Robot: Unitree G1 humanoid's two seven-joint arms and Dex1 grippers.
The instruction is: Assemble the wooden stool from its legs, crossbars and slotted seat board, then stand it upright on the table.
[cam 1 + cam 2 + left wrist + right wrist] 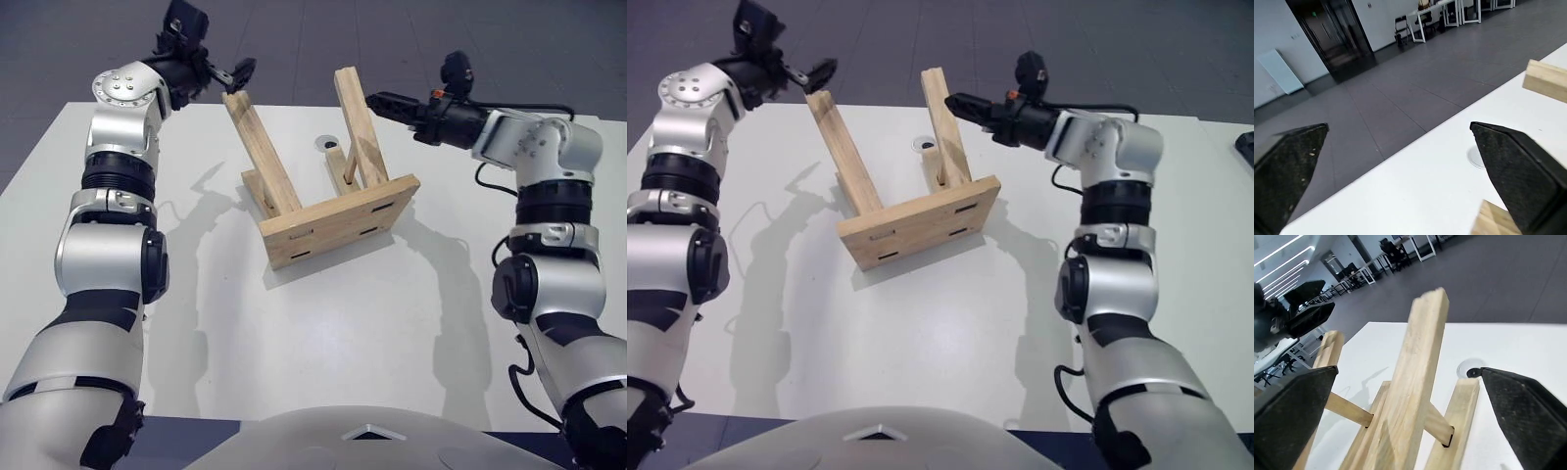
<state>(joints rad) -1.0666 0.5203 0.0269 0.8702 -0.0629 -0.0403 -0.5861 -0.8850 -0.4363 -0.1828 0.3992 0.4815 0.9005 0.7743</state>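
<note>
Your left gripper (1399, 126) hangs with its jaws wide apart and nothing between them. Just beneath those jaws is the far end of the stool's left upper leg (263, 152), close to the fingertips but apart from them. Past the jaws, toward you, the stool (333, 220) lies on its side on the table (323, 333). Its seat board (921, 227) stands on edge, with the slots facing you and the legs pointing away. Between the two raised legs, a round hole (329, 143) sits in the tabletop. A crossbar (1349, 410) joins the legs below your right jaws. The right upper leg (359, 127) rises straight ahead of the gap in your right gripper (1409, 370). Its jaws are also spread wide and grip nothing. The fingertips do not touch that leg.
</note>
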